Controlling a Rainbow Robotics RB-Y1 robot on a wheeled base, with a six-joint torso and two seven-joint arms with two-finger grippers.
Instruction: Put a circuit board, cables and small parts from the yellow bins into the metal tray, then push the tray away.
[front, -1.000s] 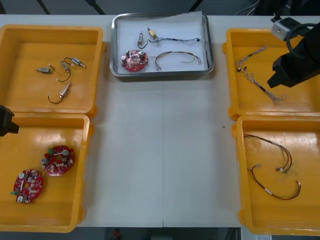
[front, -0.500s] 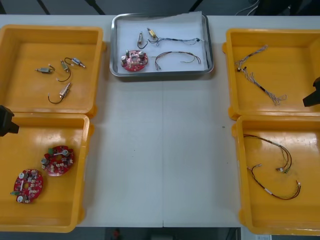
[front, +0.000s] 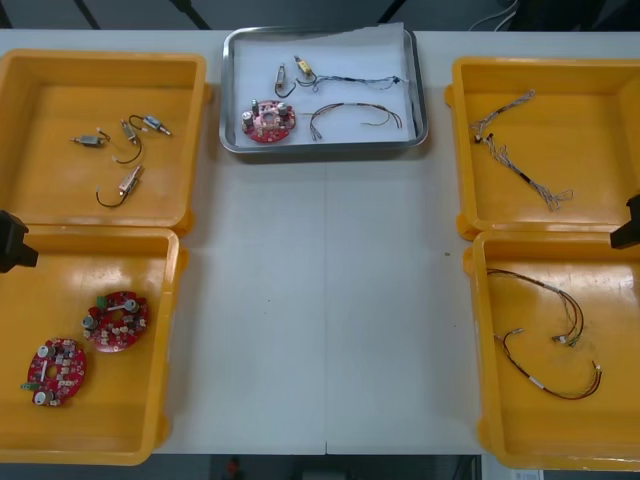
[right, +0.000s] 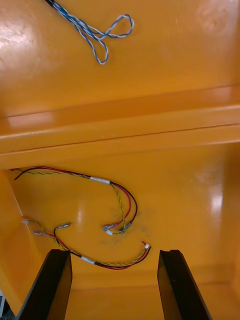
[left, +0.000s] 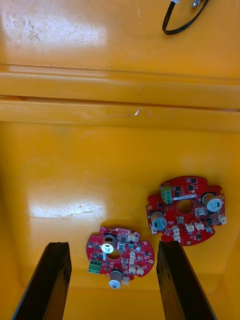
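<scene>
Table (front: 330, 300) unchanged; right tool (right: 114, 257), spread, withdrawn to right edge.

Front cam overhead, wrist cams close, prob. tilted, over near bins (front: 130, 410)

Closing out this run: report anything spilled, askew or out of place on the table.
Only one thing: the white liner in the metal tray rides up over its far right corner. Everything else lies inside the tray or yellow bins; left hand and right hand hang open over the near bins.

A light table (front: 330, 300) with a seam; beyond it, seemingly dark flooring (front: 150, 12).
</scene>
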